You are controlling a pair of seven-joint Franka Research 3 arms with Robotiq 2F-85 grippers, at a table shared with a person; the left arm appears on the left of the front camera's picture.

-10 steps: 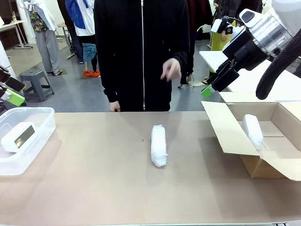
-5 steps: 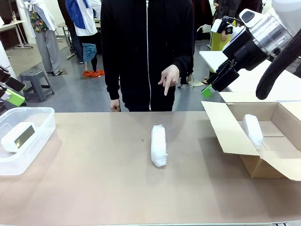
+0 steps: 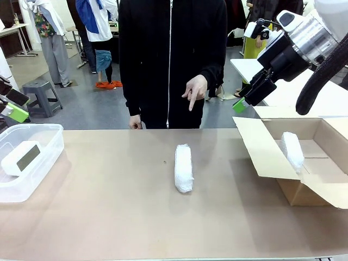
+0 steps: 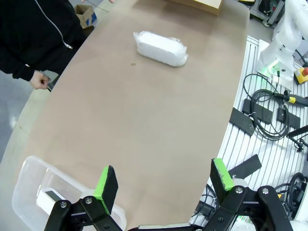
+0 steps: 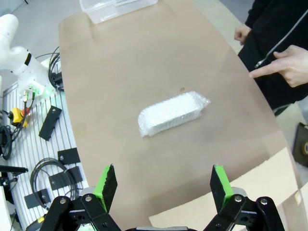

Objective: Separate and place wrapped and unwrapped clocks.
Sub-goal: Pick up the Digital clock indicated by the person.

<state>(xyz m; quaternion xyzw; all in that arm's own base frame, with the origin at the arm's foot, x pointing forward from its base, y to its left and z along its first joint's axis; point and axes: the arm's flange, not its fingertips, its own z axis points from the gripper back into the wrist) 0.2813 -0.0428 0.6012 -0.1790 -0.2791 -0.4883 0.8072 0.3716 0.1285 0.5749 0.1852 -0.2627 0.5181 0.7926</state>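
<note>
tabletop [image 3: 109, 217]: brown sheet, running from a clear tub at the robot's left to a cardboard box at its right.
middle bundle [image 3: 184, 167]: oblong clock in white bubbly wrap, lying flat near the middle of the tabletop, long axis pointing from the robot toward the person; nothing touches it. it also shows in the left wrist view [image 4: 161, 48] and the right wrist view [image 5: 172, 113].
boxed bundle [image 3: 292, 150]: second wrapped clock, lying inside the cardboard box [image 3: 272, 163], toward the box's far-left part.
cardboard box: open on top, flaps folded outward, standing on the right end of the tabletop.
bare clock [image 3: 20, 157]: white, rounded, with a grey-green screen, resting tilted inside the clear tub [image 3: 51, 147].
clear tub: transparent plastic, no lid on it, at the left end of the tabletop; its rim shows at the lower left of the left wrist view [image 4: 29, 166].
left pincer [image 4: 161, 180]: spread wide, green pads well apart, nothing between them, held high over the tub end of the tabletop.
right pincer [image 5: 161, 180]: spread wide, nothing between the pads, held high above the box flap, looking down at the middle bundle; from the front [image 3: 242, 103] it hangs above the box's far-left corner.
person's hand [image 3: 194, 89]: raised in front of a black zipped jacket, index finger pointing down toward the tabletop, above and well apart from the middle bundle.
person's other hand [image 3: 135, 123]: hangs at the far edge of the tabletop.
</note>
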